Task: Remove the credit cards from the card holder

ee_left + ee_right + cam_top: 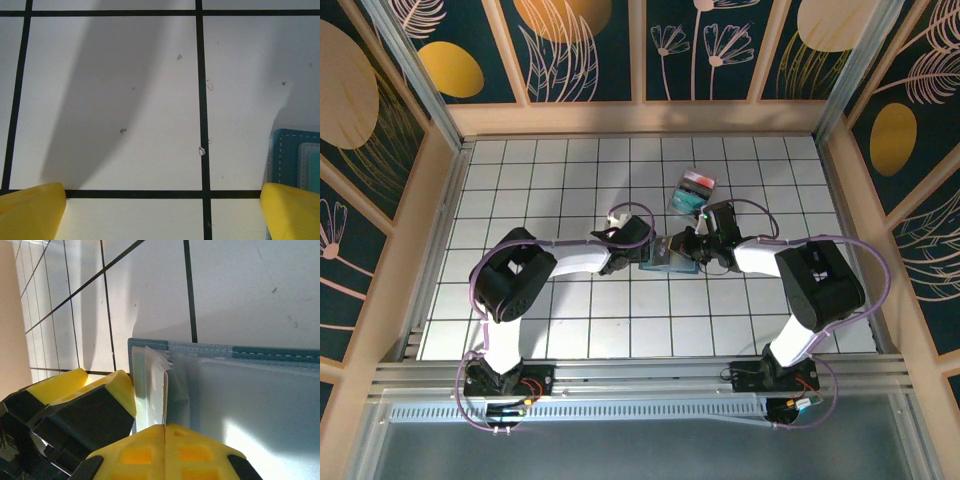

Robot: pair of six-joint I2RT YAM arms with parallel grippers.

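The holder [669, 262] is laid on the tabletop [570, 320] between both tools. The right tool [165, 436] is pressed together on a thin pale sheet [156, 385] at the holder's edge. The left tool [162, 215] is spread wide just beside it.

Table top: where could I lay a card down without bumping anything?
Free: the far-left squares between the left wall and the left arm; the near strip between that arm and the right arm. Crowded: the middle, left end effector and right end effector at the card holder, clear tray beyond.
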